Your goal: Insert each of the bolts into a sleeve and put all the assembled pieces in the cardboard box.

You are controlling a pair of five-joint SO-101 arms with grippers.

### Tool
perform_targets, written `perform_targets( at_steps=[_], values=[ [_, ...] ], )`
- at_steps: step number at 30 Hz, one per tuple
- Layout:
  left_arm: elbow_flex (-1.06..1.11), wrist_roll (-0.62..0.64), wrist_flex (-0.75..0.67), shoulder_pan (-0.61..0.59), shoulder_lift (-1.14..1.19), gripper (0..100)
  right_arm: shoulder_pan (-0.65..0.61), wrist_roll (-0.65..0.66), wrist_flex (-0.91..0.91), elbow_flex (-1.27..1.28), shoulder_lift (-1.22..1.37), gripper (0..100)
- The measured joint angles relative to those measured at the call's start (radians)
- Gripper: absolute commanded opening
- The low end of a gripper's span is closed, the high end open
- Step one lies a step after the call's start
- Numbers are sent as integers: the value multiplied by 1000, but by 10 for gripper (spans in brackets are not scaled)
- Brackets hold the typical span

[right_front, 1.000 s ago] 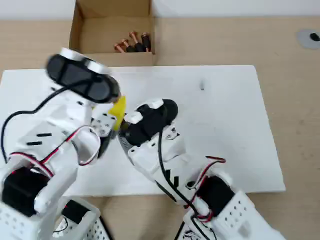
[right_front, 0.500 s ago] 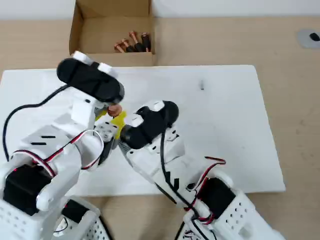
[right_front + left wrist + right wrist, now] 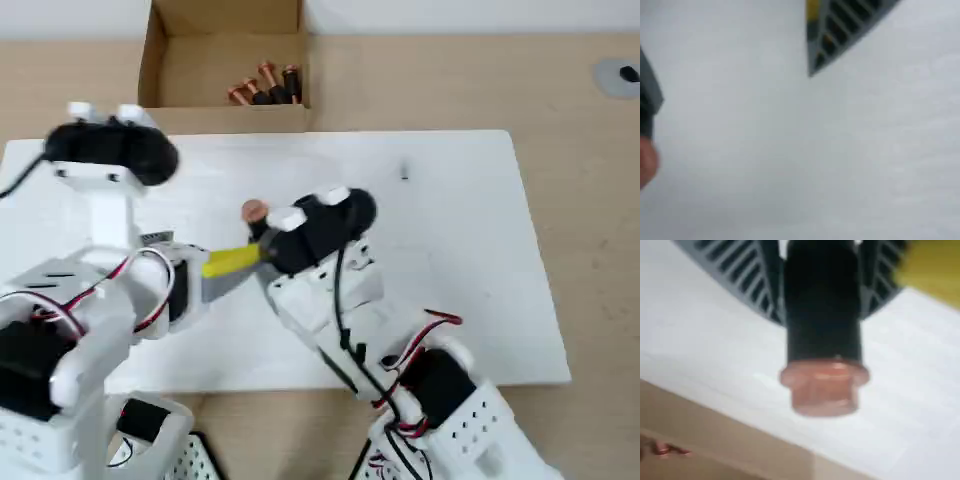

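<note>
My right gripper (image 3: 266,228) is shut on an assembled piece (image 3: 254,211), a black sleeve with a copper bolt head sticking out, held just above the white mat (image 3: 450,250). In the right wrist view the grey ribbed fingers (image 3: 747,285) clamp the sleeve of this piece (image 3: 824,385). My left gripper (image 3: 240,258), with its yellow finger, lies close beside the right one, nothing in it. Its fingertip (image 3: 815,62) hangs over bare mat and looks open. The cardboard box (image 3: 150,60) stands behind the mat with several assembled pieces (image 3: 265,88) inside.
A tiny dark object (image 3: 404,171) lies on the mat's far right part. A grey disc (image 3: 620,75) sits on the wooden table at the far right. Both arm bases crowd the near edge.
My left arm has swung back to the left and let go of the piece. The right gripper now holds the piece alone and has shifted slightly right.
</note>
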Motion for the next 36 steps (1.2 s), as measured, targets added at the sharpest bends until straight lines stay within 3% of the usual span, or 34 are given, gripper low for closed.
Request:
perform_targets(
  at_steps=[5, 9, 13, 23, 29, 36],
  values=[
    [-95, 28, 25, -43, 8, 360, 100, 0, -40, 0, 25, 9],
    [-97, 23, 25, -213, 5, 360, 219, 0, -176, -78, 184, 9],
    [71, -21, -38, -373, 15, 360, 264, 0, -269, -305, 474, 9],
    [666, -64, -460, -431, 20, 360, 292, 0, -282, -1221, 1516, 9],
    [695, -74, -505, -431, 18, 360, 292, 14, -282, -1878, 2137, 9],
    [779, -74, -537, -431, 18, 360, 292, 183, -282, -2484, 2720, 13]
  ],
)
